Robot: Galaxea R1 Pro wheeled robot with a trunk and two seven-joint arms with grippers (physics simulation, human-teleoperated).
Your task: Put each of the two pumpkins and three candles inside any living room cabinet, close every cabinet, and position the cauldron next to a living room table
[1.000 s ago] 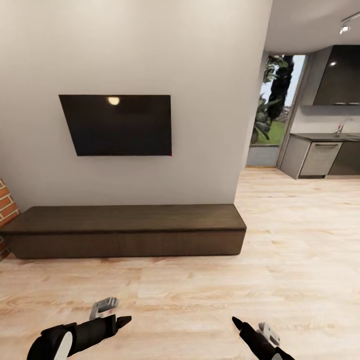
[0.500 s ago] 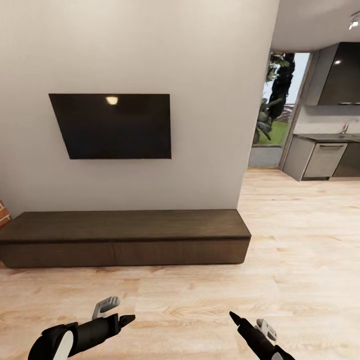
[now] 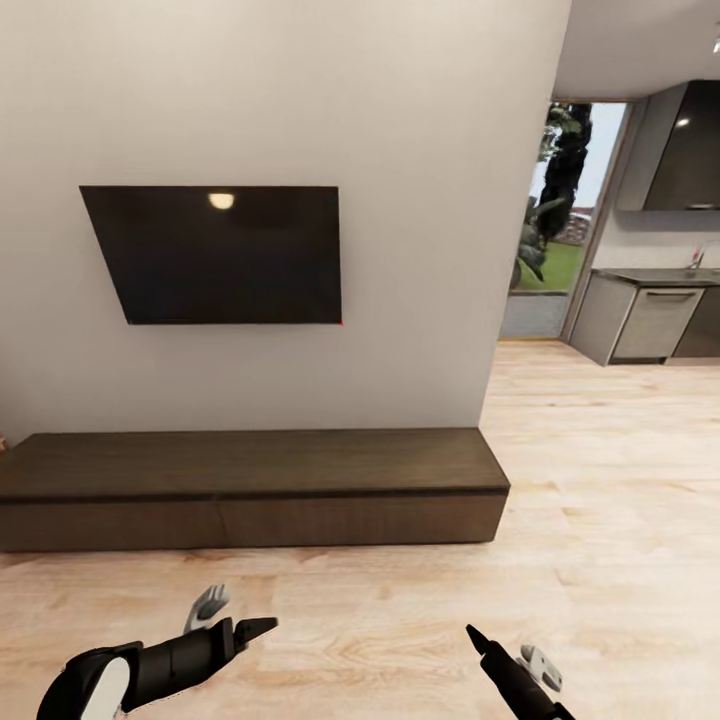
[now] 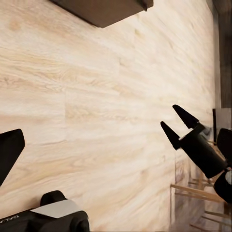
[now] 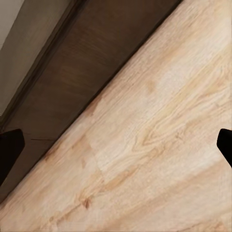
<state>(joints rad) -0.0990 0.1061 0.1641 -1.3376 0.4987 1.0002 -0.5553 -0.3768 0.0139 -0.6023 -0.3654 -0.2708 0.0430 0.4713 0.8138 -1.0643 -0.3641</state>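
The cabinet (image 3: 250, 485) runs long, low and dark brown along the wall ahead, its flat fronts flush and shut. Its corner (image 4: 106, 9) appears in the left wrist view, and its front face (image 5: 96, 53) in the right wrist view. My left gripper (image 3: 255, 628) hovers over the floor at the lower left, open and empty. At the lower right, my right gripper (image 3: 472, 635) is open too, fingertips (image 5: 9, 145) wide apart with only floor between them. It also shows in the left wrist view (image 4: 176, 124). The pumpkins, candles, cauldron and table are out of view.
A black TV (image 3: 220, 255) hangs on the grey wall above the cabinet. Pale wood floor (image 3: 600, 500) stretches right, past the wall's end, to grey kitchen units (image 3: 650, 325) and a glass door with plants (image 3: 550, 230).
The whole picture has shifted: the camera has moved nearer the cabinet, and the brick edge at the left has slid out of view. Both arms sit in about the same place in the view.
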